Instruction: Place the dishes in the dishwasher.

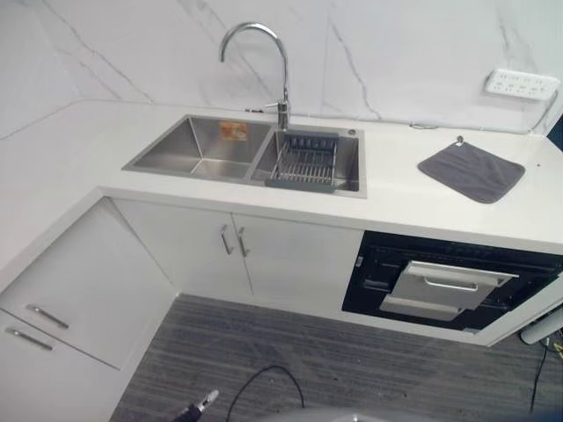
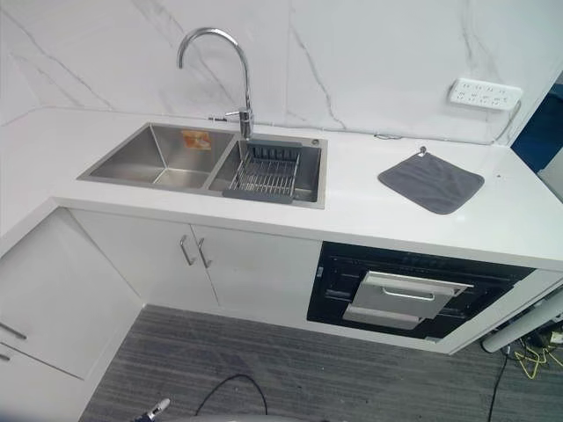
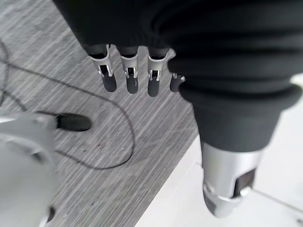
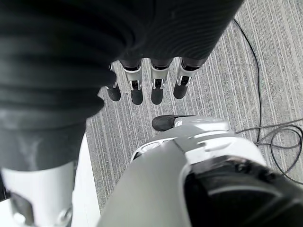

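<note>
**Q:** Where do we find the dishes?

**A:** We cannot place them. The dishwasher (image 1: 440, 286) sits at lower right under the counter (image 1: 396, 200), its silver front panel leaning out of a dark opening whose inside is hidden from us. The wire rack (image 1: 303, 165) in the right basin of the sink (image 1: 189, 141), at centre, is too small for us to tell what it holds. The scene fits dishes already shut away inside as well as dishes yet to be brought.

**Q:** And the hands?

**A:** The left hand (image 3: 131, 78) and the right hand (image 4: 156, 87) each hang over the floor (image 1: 352, 360), fingers straight and loose, holding nothing.

**Q:** What would we ask of any reach towards the dishwasher?

**A:** We judge that a low, level approach is best: the counter edge overhangs the opening and the tilted panel juts forward.

**Q:** Where is the open room?

**A:** There is free floor at lower centre. The cabinet doors (image 1: 264, 255) bound it at left, with the faucet (image 1: 281, 61) and the grey mat (image 1: 471, 171) above.
</note>
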`<state>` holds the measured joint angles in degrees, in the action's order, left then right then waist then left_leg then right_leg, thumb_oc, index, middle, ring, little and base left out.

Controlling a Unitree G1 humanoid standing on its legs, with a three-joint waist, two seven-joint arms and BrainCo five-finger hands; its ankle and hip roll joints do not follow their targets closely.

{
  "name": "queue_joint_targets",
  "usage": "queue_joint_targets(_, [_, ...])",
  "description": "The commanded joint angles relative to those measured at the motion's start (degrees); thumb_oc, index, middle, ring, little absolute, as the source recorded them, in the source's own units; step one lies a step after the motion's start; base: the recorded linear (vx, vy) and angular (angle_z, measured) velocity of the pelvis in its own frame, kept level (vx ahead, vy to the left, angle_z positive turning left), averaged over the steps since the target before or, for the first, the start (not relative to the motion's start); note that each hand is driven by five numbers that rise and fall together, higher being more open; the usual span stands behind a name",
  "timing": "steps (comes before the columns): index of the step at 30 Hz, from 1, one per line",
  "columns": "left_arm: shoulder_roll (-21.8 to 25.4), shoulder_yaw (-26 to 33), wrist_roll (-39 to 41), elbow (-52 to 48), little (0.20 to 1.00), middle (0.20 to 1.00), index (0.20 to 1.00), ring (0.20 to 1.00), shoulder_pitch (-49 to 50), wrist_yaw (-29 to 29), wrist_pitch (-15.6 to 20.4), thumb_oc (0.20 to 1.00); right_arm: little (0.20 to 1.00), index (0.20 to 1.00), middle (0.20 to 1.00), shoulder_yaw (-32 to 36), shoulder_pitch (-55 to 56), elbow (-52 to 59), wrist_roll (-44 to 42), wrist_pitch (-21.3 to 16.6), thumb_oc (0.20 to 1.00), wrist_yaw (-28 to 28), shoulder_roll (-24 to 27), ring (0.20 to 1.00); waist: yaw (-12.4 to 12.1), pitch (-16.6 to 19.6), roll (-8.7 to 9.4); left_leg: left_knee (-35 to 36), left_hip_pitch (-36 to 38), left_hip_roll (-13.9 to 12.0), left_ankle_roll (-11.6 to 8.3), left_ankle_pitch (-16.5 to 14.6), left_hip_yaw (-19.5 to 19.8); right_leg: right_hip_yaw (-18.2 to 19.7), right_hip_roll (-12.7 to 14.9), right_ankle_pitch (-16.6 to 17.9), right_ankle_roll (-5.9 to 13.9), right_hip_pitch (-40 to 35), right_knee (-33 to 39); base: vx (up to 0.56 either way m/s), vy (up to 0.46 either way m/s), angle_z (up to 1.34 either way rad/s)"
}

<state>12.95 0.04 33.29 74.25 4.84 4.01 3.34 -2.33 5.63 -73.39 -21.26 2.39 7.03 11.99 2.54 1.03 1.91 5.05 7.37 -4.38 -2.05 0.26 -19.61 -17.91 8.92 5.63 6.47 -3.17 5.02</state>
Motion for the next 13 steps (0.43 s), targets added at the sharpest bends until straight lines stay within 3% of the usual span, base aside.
queue_joint_targets(1, [0.1,1.1,-2.6,-0.6,1.000,1.000,1.000,1.000,-5.1,-1.1,1.2,1.000,1.000,1.000,1.000,0.4,-4.3,0.4,1.5,3.4,1.000,0.5,1.8,1.000,-0.2,-4.1,-0.77,-0.1,0.0,-2.1,-2.05,-1.5,3.3,0.5,0.1,-3.4,1.98,-3.7,-0.3,0.03,-0.114,-0.06])
queue_joint_targets(4, [0.0,1.5,-3.4,-0.3,1.000,1.000,1.000,1.000,-4.6,-1.2,1.0,1.000,1.000,1.000,1.000,-0.8,-4.5,-0.5,5.7,4.0,1.000,0.2,1.9,1.000,-0.3,-3.7,-0.86,-0.1,0.9,-2.5,-2.16,-1.6,3.0,0.3,-0.8,-4.4,1.24,-4.7,-0.3,0.03,-0.104,-0.04])
queue_joint_targets(13, [-1.2,1.0,-5.2,0.6,1.000,1.000,1.000,1.000,-3.8,0.1,0.1,1.000,1.000,1.000,1.000,-0.5,-4.5,-1.9,7.0,6.9,1.000,-0.6,2.3,1.000,0.0,-3.4,-1.21,-0.1,2.0,-3.1,-2.51,-1.5,4.5,2.2,-2.2,-5.4,0.33,-5.9,0.0,0.03,-0.038,-0.01])
